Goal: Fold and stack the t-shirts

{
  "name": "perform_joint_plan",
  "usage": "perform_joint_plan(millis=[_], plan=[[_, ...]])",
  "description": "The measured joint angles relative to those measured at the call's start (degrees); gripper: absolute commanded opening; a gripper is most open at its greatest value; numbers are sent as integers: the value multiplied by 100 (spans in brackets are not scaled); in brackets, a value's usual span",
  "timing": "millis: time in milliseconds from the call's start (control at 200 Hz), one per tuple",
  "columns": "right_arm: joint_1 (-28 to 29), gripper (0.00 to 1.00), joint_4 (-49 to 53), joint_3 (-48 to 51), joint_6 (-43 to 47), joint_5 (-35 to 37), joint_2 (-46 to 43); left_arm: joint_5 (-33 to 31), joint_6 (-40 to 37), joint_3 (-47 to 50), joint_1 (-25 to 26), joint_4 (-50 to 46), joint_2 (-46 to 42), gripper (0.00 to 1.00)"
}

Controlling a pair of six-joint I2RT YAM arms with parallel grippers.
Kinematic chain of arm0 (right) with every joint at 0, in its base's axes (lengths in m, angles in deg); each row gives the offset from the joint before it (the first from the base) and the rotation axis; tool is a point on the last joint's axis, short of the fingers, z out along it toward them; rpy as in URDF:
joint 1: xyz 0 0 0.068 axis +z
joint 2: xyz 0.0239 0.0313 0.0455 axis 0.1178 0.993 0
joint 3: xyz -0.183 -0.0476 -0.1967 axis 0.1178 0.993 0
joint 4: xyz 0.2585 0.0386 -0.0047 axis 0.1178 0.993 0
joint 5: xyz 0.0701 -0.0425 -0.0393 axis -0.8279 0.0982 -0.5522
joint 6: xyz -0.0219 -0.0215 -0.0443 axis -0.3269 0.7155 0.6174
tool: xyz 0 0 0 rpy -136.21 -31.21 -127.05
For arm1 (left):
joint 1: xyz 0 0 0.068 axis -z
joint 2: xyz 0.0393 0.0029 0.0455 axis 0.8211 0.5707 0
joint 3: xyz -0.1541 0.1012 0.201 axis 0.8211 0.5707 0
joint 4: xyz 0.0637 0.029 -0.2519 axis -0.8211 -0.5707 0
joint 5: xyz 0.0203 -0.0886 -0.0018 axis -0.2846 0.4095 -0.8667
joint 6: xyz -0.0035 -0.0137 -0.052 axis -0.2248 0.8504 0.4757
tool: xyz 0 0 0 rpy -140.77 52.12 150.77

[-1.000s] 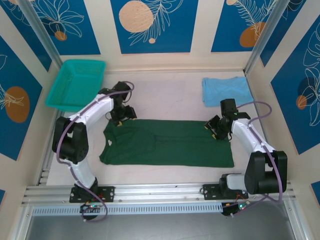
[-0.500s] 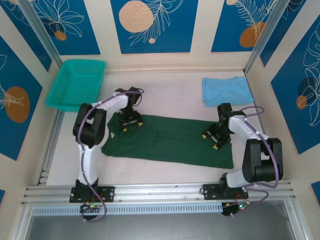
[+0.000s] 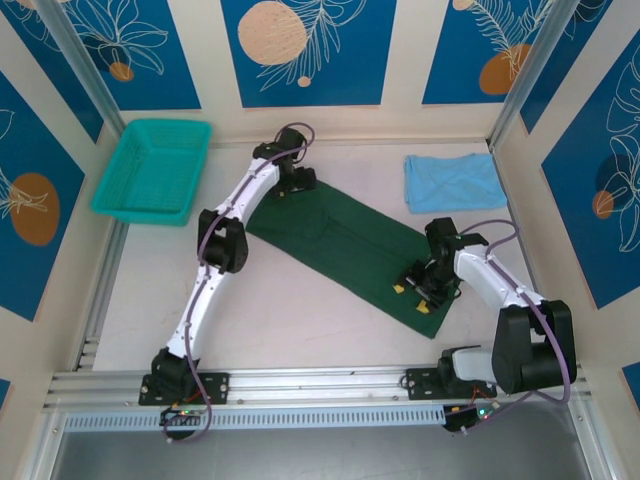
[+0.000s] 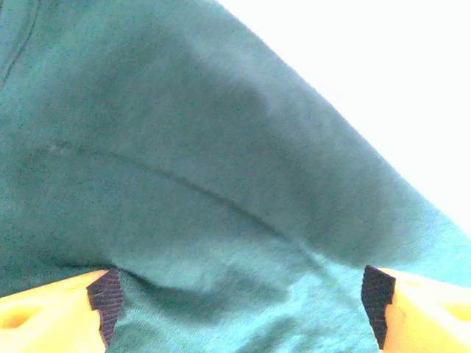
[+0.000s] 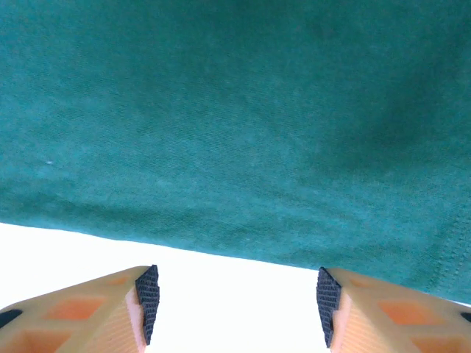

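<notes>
The dark green t-shirt [image 3: 340, 238] is lying as a slanted band across the surface [image 3: 300, 330], far end under the left pincer [image 3: 292, 186], near end by the right pincer [image 3: 422, 288]. It is probably being dragged straight for a fold. The left pincer is gaping wide, the right one just part open. The light blue t-shirt [image 3: 455, 180] is sitting folded, far right. Half a second back the green one was lying almost level; the left arm [image 3: 225, 245] is now stretching far.
</notes>
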Motion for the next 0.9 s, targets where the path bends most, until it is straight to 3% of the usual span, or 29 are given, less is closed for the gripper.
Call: perform_joint_plan(millis=[190, 335, 540, 650, 800, 900], plan=[[103, 58, -131, 15, 11, -24, 278, 424, -9, -50, -7, 595, -136, 94], [354, 58, -402, 83, -210, -46, 599, 358, -76, 262, -13, 354, -977, 96], [1099, 57, -688, 105, -863, -127, 1246, -28, -90, 2691, -70, 282, -3558, 97], [1567, 56, -713, 4, -1349, -168, 1373, -85, -90, 4081, -160, 382, -4452, 97], [2444, 56, -723, -448, -2055, -433, 1915, 2, -46, 5119, -586, 380, -4347, 93], [3021, 56, -719, -999, -2446, -664, 2441, 20, -50, 5257, -802, 352, -3897, 91]])
